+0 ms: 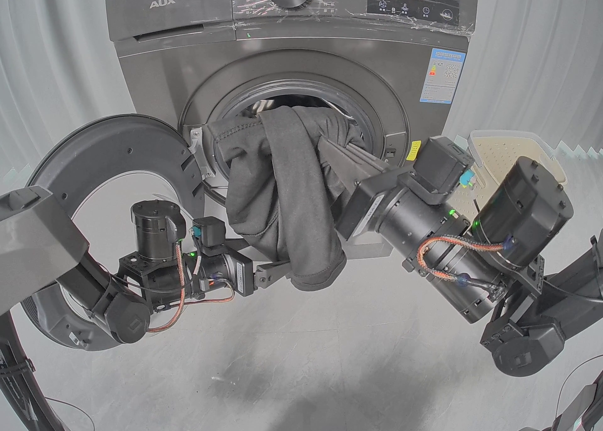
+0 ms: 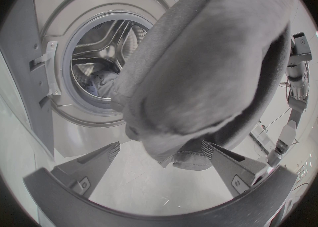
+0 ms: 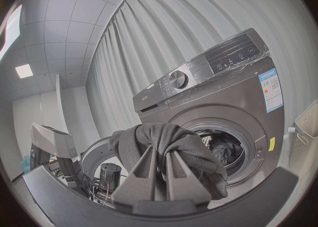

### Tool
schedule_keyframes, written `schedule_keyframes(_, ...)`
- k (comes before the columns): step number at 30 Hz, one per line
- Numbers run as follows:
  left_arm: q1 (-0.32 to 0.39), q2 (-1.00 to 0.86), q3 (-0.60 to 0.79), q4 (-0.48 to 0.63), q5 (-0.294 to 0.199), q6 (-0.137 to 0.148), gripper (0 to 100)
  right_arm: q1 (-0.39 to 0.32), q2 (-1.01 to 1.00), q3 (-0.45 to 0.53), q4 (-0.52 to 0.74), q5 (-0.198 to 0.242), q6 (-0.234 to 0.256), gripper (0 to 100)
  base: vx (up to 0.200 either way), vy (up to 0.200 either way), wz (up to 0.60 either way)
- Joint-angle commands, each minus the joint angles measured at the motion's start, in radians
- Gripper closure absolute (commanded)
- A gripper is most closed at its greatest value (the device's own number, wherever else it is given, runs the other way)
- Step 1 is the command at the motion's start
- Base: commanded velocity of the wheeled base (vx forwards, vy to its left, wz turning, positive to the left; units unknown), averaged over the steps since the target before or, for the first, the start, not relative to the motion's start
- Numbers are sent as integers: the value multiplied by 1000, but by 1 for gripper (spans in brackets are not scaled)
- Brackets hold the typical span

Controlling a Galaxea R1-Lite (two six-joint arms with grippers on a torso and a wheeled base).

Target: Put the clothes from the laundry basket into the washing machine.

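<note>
A dark grey garment point(image 1: 282, 193) hangs in front of the washing machine's point(image 1: 289, 61) round opening, its lower end drooping toward the floor. My right gripper point(image 3: 160, 151) is shut on a bunch of this garment point(image 3: 172, 141) just in front of the opening; its fingers point(image 1: 336, 162) are sunk in the cloth. My left gripper point(image 2: 160, 146) is open below the hanging end, one finger on each side of the hem point(image 2: 185, 164). It sits low beside the open door point(image 1: 107, 156). More clothes point(image 2: 99, 83) lie inside the drum point(image 3: 225, 150).
The washer door swings open to the left, close behind my left arm. A cream perforated laundry basket point(image 1: 509, 149) stands right of the machine, behind my right arm, and its edge point(image 3: 306, 131) is in the right wrist view. Bare grey floor lies in front.
</note>
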Motion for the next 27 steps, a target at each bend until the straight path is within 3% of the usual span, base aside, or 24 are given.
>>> schedule_keyframes(1,-22,2,2,-24,-29,-16,0,0,4,-3,-1,0,0,100,0,0,0)
schedule_keyframes(4,-41,5,3,-66,-58,-33,0,0,3,-2,-1,0,0,100,0,0,0)
schedule_keyframes(8,-62,8,2,-73,-59,-72,0,0,3,-2,-1,0,0,100,0,0,0)
schedule_keyframes(18,-65,89,-11,-158,-58,-82,0,2,3,-2,-4,0,0,100,0,0,0)
schedule_keyframes(24,-67,102,-6,-179,-58,-119,0,0,4,-2,-4,0,0,100,0,0,0)
schedule_keyframes(27,-67,116,-17,-194,-56,-119,0,0,4,-2,-5,0,0,100,0,0,0)
